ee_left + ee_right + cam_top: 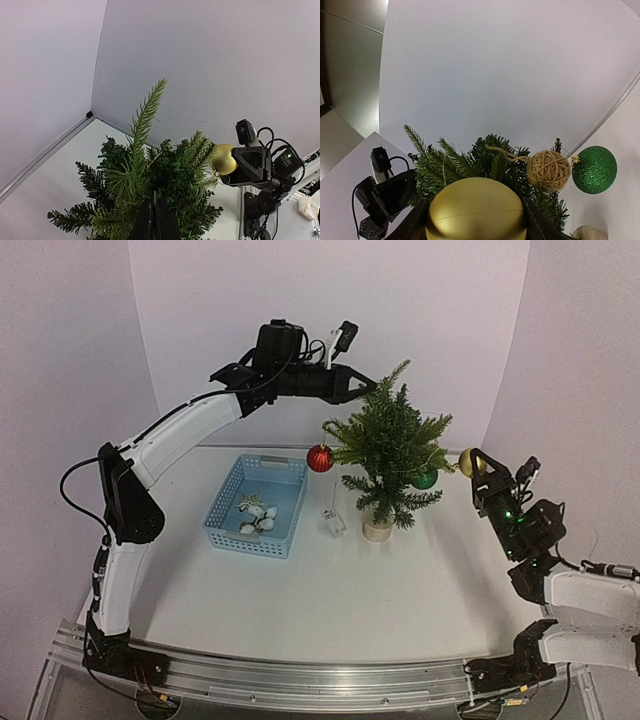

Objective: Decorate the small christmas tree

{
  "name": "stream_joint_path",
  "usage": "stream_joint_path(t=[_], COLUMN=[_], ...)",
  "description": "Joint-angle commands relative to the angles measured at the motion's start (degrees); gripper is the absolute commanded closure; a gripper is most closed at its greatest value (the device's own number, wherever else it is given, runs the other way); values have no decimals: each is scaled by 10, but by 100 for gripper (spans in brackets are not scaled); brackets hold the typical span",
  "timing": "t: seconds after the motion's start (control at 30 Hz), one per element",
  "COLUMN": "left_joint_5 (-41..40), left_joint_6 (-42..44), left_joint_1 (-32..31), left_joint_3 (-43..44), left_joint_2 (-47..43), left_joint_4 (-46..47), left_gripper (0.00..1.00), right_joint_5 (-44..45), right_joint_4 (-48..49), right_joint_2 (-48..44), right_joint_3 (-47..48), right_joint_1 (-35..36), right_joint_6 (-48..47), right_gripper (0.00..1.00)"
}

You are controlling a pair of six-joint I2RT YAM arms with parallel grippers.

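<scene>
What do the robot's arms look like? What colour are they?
Both arms have smooth white shells with black joints. The left arm has a black cable looping beside it, and the left claw is black and pointy. The right claw is black and chunky, with a green light glowing behind it on the right arm.

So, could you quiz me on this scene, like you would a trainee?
1. True or false: the right claw holds a gold ball.
2. What hangs at the small christmas tree's left side in the top view? A blue star, B red bauble, C silver bell.
3. Fill in: pale ornaments lie in the blue ____.
Key: 1 true; 2 B; 3 basket.
</scene>
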Motion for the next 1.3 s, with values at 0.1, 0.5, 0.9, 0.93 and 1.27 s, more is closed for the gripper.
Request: stream_joint_path(t=[0.1, 0.5, 0.9, 0.93, 1.27], left_joint_5=[6, 10, 9, 9, 10], left_joint_6=[6, 4, 8, 8, 6], left_joint_1=[0, 2, 2, 2, 3], left_joint_3=[-11, -11, -11, -12, -10], left_joint_2=[-9, -7, -8, -9, -8], left_joint_4=[-43, -40, -43, -44, -41], left_gripper=[100, 100, 100, 100, 100], right_joint_5=[-14, 13, -21, -25, -11], right_joint_4=[17, 13, 2, 2, 1], right_joint_2=[11, -52, 0, 3, -49], right_joint_3=[28, -16, 18, 24, -7], right_joint_1=[-2, -1, -2, -2, -1], right_joint_6=[0, 2, -12, -17, -30], right_gripper=[100, 100, 100, 100, 100])
